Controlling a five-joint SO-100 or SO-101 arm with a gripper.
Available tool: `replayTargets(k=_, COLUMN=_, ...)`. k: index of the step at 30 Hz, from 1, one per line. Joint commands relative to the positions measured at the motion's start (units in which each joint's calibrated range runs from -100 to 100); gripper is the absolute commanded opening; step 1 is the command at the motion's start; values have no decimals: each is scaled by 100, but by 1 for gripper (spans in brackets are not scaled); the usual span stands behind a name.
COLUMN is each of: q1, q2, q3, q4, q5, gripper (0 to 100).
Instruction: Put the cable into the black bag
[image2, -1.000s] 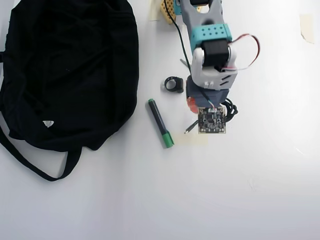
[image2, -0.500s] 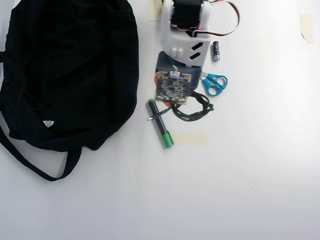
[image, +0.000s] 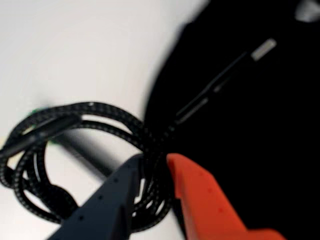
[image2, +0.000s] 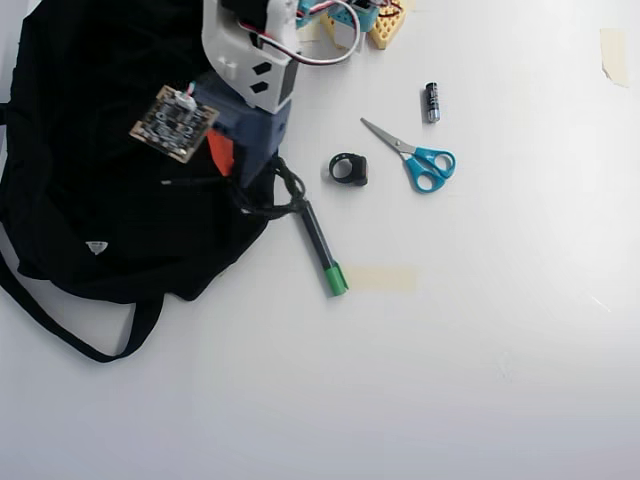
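Note:
The black braided cable (image: 100, 107) is a loose coil held in the air, right at the edge of the black bag (image: 250, 125). My gripper (image: 155, 160) has a dark grey finger on the left and an orange finger (image: 200, 195) on the right, closed on several strands of the coil. In the overhead view the gripper (image2: 245, 185) is over the bag's (image2: 90, 150) right edge, and the cable (image2: 290, 190) sticks out to the right of it. Most of the coil shows below and right of the gripper there.
A dark pen with a green cap (image2: 320, 240) lies under and beside the cable. A black ring-shaped part (image2: 348, 168), blue-handled scissors (image2: 415, 160) and a battery (image2: 432, 102) lie to the right. The bag's strap (image2: 80, 340) loops out at lower left.

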Motion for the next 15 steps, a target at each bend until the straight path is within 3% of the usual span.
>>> replayTargets(k=1, q1=481, q2=-229, q3=-130, q4=129, q5=7, gripper=2)
replayTargets(k=9, q1=1655, q2=-329, q3=642, q4=129, q5=18, gripper=2)
replayTargets(k=15, q1=3211, q2=-204, q3=642, q4=-173, q5=154, gripper=2)
